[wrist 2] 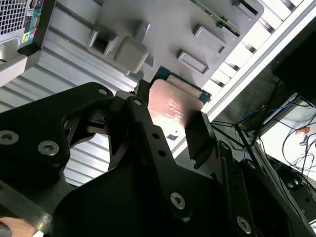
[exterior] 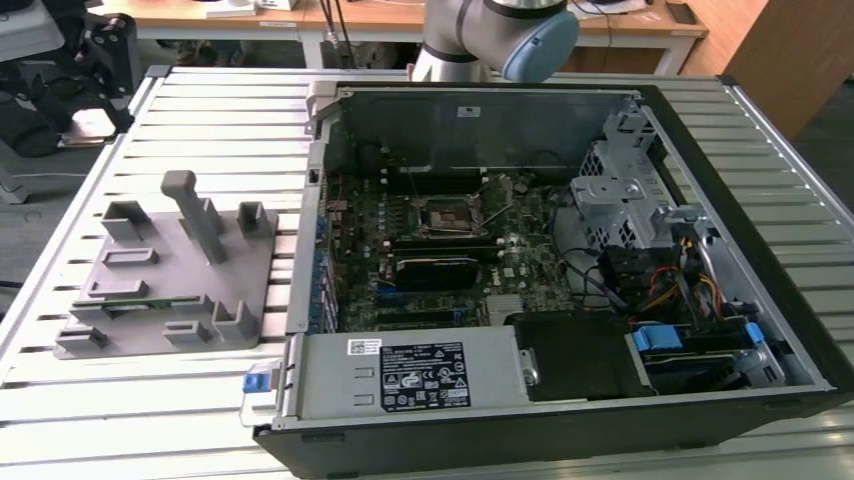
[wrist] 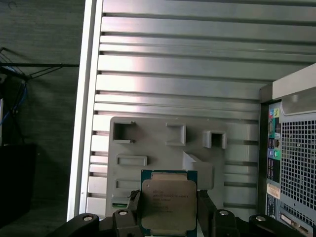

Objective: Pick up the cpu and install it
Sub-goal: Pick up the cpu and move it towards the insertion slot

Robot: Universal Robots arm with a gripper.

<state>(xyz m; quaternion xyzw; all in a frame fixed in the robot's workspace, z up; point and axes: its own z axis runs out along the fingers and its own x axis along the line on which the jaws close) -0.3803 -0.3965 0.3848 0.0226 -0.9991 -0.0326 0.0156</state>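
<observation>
End effector: (wrist: 169, 210) closed on the cpu (wrist: 169, 201), one black finger (wrist: 133, 210) on each of two opposite edges; same grip seen in the second wrist view (wrist 2: 172, 126).
Cpu: square chip, silver lid up toward the first wrist camera, thin blue-green rim around the lid. In the second wrist view its lid (wrist 2: 174, 103) caught a reddish reflection.
Cpu location: between the fingers, up in the air, not in the computer case (wrist: 291, 148). It didn't touch the fixture.
Fixture: grey plastic plate with raised blocks and pockets, on the slatted metal counter (exterior: 200, 110), at the exterior view's left of the case (exterior: 534, 425). A green board strip (exterior: 134, 297) lay in one of its slots.
Case: lay on its side on the counter, side panel off, motherboard (exterior: 441, 290) exposed.
Socket: (exterior: 447, 213) black square frame near the middle of the motherboard, nothing seated in it as far as the exterior view showed.
Power supply: (exterior: 400, 372) grey labelled box at the near edge of the case.
Arm: (exterior: 494, 35) at the far side of the counter in the exterior view, behind the case.
</observation>
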